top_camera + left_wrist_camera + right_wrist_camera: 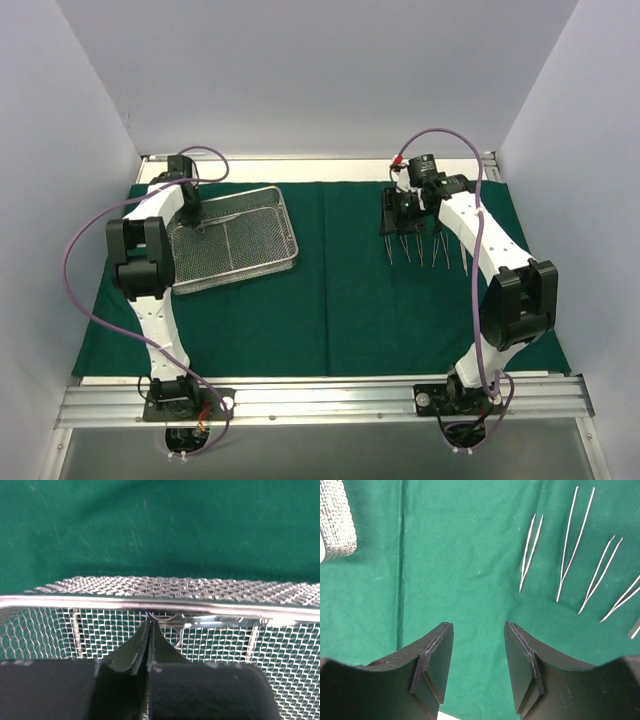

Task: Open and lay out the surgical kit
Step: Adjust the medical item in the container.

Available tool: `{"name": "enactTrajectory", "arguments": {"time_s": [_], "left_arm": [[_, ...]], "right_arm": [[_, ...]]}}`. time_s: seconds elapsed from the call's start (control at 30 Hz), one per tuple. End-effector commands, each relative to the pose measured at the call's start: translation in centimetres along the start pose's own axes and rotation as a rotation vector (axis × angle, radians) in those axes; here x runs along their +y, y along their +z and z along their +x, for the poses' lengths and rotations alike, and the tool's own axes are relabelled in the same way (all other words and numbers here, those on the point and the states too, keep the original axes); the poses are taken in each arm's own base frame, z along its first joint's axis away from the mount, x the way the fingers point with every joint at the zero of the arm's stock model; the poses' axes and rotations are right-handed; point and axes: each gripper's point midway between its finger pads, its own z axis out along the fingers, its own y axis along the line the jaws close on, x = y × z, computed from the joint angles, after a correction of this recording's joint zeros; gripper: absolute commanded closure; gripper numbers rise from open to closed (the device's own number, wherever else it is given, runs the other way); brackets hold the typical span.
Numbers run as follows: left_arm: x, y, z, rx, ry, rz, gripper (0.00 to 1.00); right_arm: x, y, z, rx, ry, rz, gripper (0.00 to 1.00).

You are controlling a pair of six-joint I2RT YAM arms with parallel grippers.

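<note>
The dark green cloth (330, 310) lies spread flat over the table. On its left stands the silver wire-mesh tray (285, 215), rim (75, 601), holding one steel instrument (220, 620) along its far wall. My left gripper (190, 215) reaches into the tray. It is shut (151, 624), its tips pinching the instrument's ring handle. Several slim forceps (425, 250) lie in a row on the cloth at right, also in the right wrist view (575, 540). My right gripper (395, 228) hovers just left of them, open and empty (479, 630).
White walls close in on the left, back and right. An aluminium rail (320, 395) runs along the near edge with both arm bases. A corner of the mesh tray (337, 520) shows far left in the right wrist view. A fold line in the cloth (325, 270) runs down the middle.
</note>
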Motion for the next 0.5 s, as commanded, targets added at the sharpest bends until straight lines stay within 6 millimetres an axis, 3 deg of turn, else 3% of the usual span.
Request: {"name": "enactTrajectory", "arguments": {"time_s": [0.0,0.23,0.47], "left_arm": [[-0.1,-0.5,-3.1,-0.109,-0.027,-0.002,0.98],[-0.7,-0.1,-2.4,-0.090,-0.034,0.027,0.98],[-1.5,1.0,0.3,0.028,-0.045,0.070,0.98]], "right_arm": [[0.1,-1.9,0.4,-0.020,0.027,0.006,0.55],[0.3,-2.7,0.3,-0.037,0.035,0.006,0.55],[0.4,-3.1,0.1,-0.046,0.039,0.001,0.55]]}}
